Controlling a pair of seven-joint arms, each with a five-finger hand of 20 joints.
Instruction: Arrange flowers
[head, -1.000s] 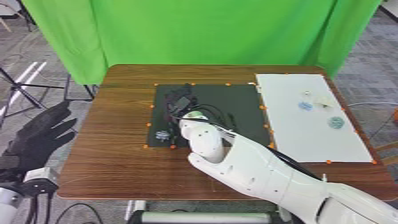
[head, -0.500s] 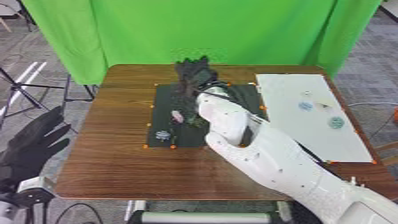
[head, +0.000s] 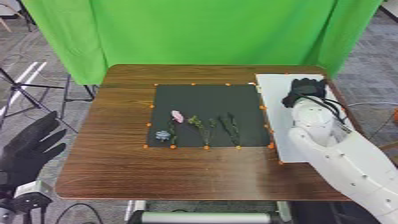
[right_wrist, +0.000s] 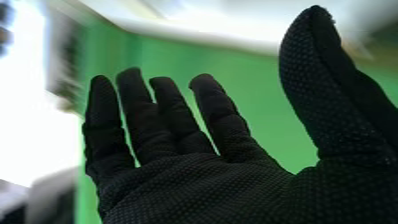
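Observation:
Over the white mat (head: 282, 120), my right hand (head: 306, 90) is held with nothing in it. In the right wrist view that hand (right_wrist: 200, 185) has its fingers straight and its thumb spread. On the black mat (head: 209, 97) lie a pink flower (head: 177, 116), a blue flower (head: 163, 135), a yellowish-green stem (head: 196, 122) and dark green stems (head: 229, 127), side by side. The flowers on the white mat are hidden behind my right hand and arm. My left hand (head: 31, 145) is off the table's left side, fingers extended.
Small orange markers (head: 148, 124) line the mats on the brown table (head: 115, 165). A green curtain (head: 204, 32) hangs behind the table's far edge. A tripod (head: 22, 90) stands on the floor to the left.
My right hand has moved from over the black mat, past its far edge, across to the white mat. The pink flower and the stems have come into sight. My left hand has shifted slightly.

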